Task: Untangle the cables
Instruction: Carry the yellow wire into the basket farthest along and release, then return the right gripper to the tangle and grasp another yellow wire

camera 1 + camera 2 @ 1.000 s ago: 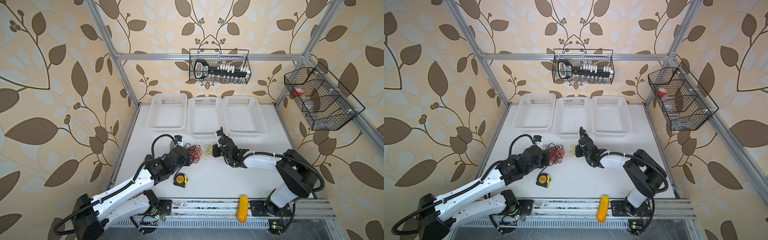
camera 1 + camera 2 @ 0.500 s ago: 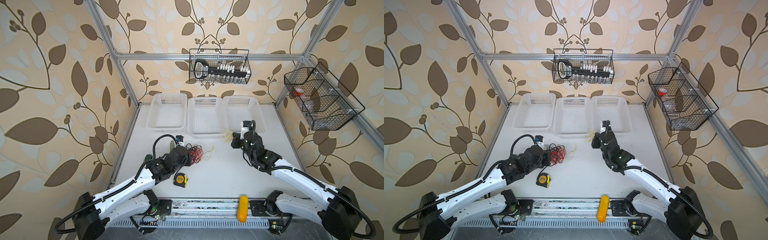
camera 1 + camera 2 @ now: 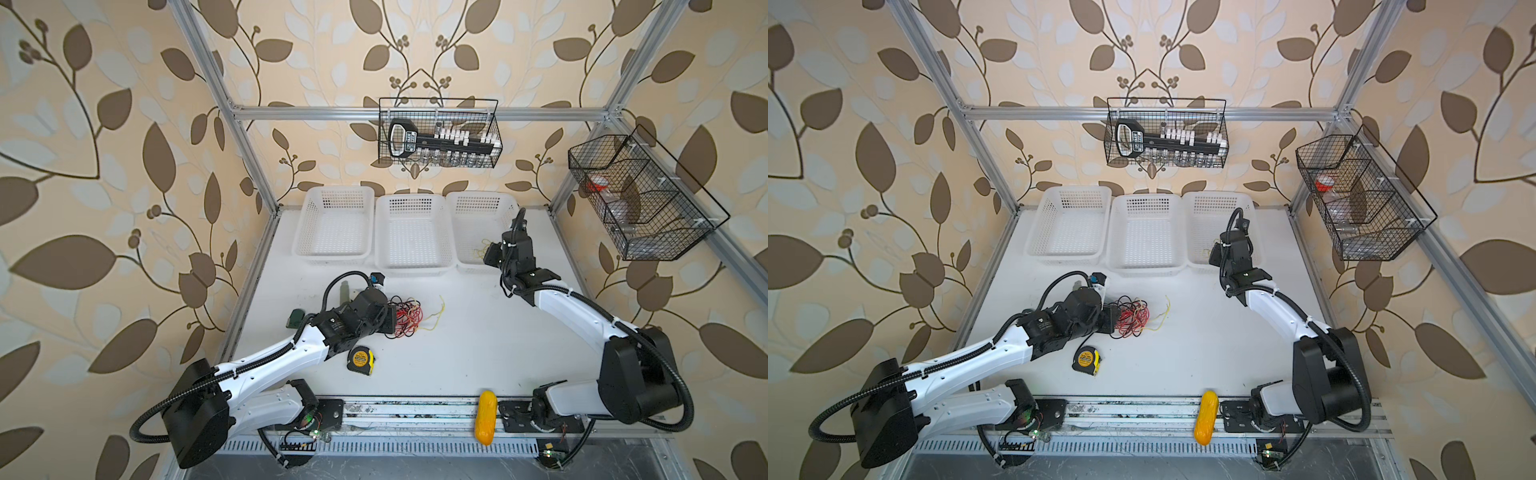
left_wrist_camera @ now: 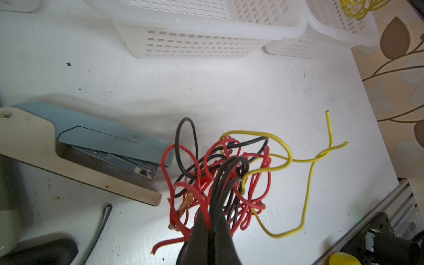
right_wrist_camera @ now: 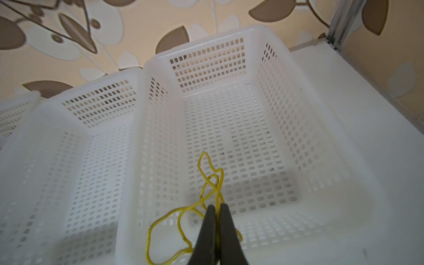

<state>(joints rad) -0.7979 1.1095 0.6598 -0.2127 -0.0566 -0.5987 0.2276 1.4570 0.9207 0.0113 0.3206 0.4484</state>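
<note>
Right pincer (image 5: 216,211) nips a yellow cable (image 5: 212,176) over the end basket (image 5: 206,68), apparently inside the rim, so lower before releasing, left pincer (image 4: 211,218) clamped on the red-black tangle (image 4: 229,169) on the desk (image 4: 229,91).

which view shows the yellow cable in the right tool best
The right wrist view: the yellow cable shows large and sharp, pinched in the shut right tool over the white basket. Both top views give only a tiny squiggle beside the arm; the left wrist view catches a cropped bit at its edge.
</note>
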